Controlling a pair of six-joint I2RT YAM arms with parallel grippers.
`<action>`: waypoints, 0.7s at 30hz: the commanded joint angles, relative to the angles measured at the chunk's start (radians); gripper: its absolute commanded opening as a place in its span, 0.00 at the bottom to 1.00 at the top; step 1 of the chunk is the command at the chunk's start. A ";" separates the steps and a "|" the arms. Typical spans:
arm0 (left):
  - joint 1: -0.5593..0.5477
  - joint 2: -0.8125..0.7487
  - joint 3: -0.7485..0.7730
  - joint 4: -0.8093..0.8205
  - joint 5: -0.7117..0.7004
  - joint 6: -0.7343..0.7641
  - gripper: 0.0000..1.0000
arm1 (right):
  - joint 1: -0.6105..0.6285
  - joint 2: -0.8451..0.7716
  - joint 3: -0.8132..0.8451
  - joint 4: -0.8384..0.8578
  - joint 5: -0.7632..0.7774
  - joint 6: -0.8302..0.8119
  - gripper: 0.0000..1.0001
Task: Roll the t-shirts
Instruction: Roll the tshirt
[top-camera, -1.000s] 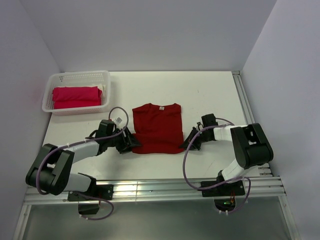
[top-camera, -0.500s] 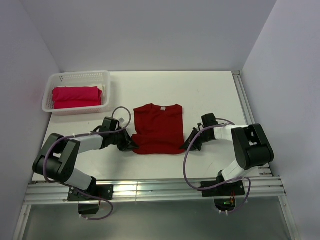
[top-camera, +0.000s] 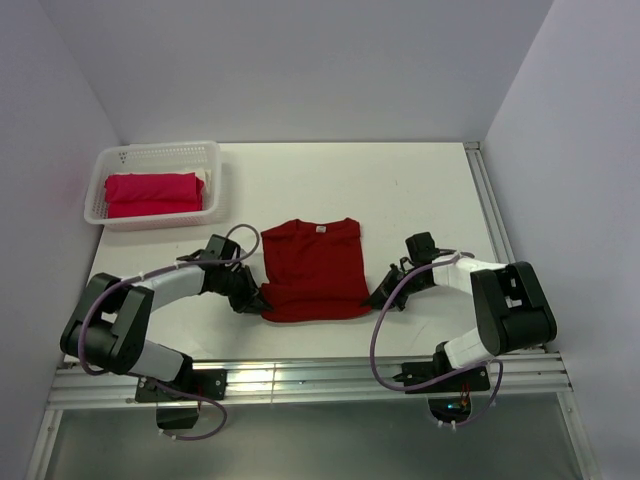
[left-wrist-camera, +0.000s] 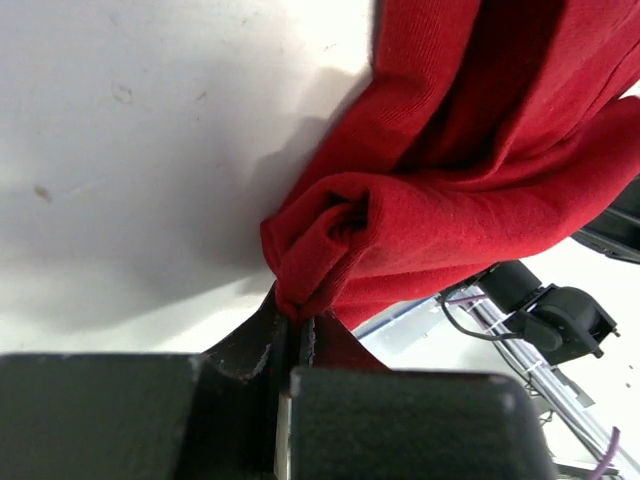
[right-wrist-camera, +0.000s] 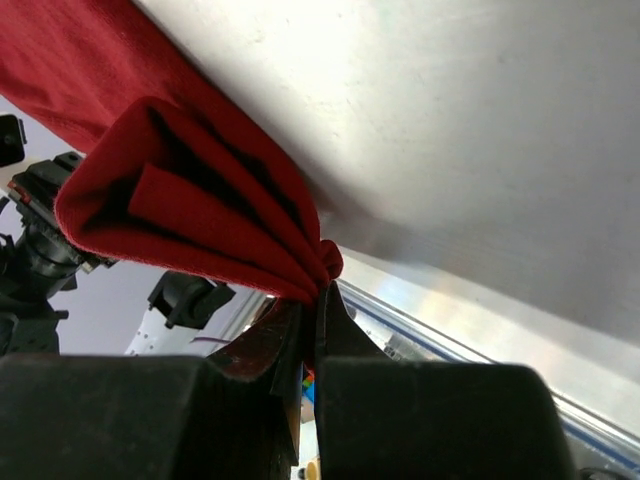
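One t-shirt (top-camera: 315, 265), corners in left gripper (top-camera: 262, 300), right gripper (top-camera: 376, 298).

Grip: left gripper (left-wrist-camera: 300, 325), jaws pressed together on a bunched fold of the dark crimson soft cloth t-shirt (left-wrist-camera: 480, 170)
Cloth: rumpled, spreading up and right from the pinch
Surface: flat white table (left-wrist-camera: 150, 150), shadowed beside the fold

A white table (top-camera: 420, 190) is sitting inside a plain enclosure. Pale grey walls are closing it in: back wall (top-camera: 300, 70), left wall (top-camera: 40, 150), right wall (top-camera: 580, 150). Metal rails are running along its near edge (top-camera: 320, 378) and right edge (top-camera: 487, 210). Light is falling evenly, with soft shadows only.
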 joint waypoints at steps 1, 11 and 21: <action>0.004 0.014 0.050 -0.139 -0.029 -0.008 0.00 | -0.006 0.019 0.004 -0.174 0.031 0.071 0.00; 0.017 0.076 0.124 -0.185 -0.028 -0.020 0.00 | -0.018 0.003 -0.008 -0.162 0.010 0.165 0.00; 0.068 0.175 0.182 -0.225 0.051 -0.034 0.00 | -0.024 0.062 0.064 -0.290 0.004 0.270 0.00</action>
